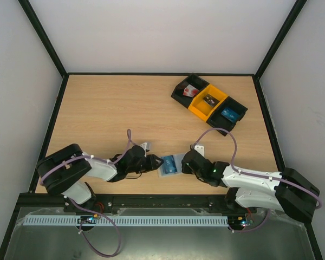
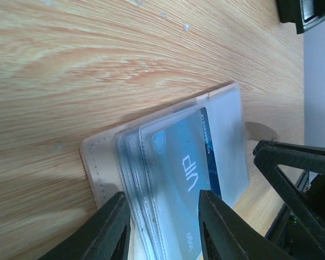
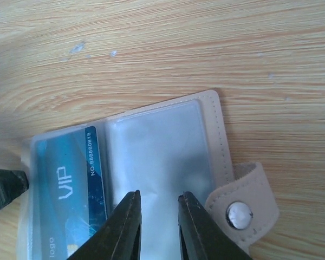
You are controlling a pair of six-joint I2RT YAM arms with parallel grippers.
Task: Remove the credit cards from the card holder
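**Holder braced between two grippers, one card left inside**

The table (image 1: 108, 114) carries little. A row of bins (image 1: 197, 111) sits toward its far right corner, and the last black one holds a blue card (image 1: 229, 114), probably one already taken out.

Both arms lie low and stretched inward along the near edge. The left arm (image 1: 70, 170) reaches rightward and the right arm (image 1: 260, 184) leftward, so their wrists meet head-on at the middle. That low, flat approach suits thin plastic lying on the table.

The holder (image 3: 162, 162) lies open and flat between them, close to the near edge at its middle. It looks set there so that each arm can take one end, one to steady it and one to draw.

The left gripper (image 2: 162, 197) has its fingers apart, astride the stacked clear sleeves at its end of the holder. Whether they press on the sleeves I cannot tell.

The right gripper (image 3: 156, 195) has its fingers nearly together with a slim gap, its tips over the empty clear pocket. Nothing shows clamped between them.

The remaining card (image 3: 65, 184), blue and marked VIP, sits in the pocket on the left gripper's side. The right gripper has not reached it.

The snap tab (image 3: 239, 211) hangs loose off the holder's edge beside the right gripper, so nothing closes the holder.
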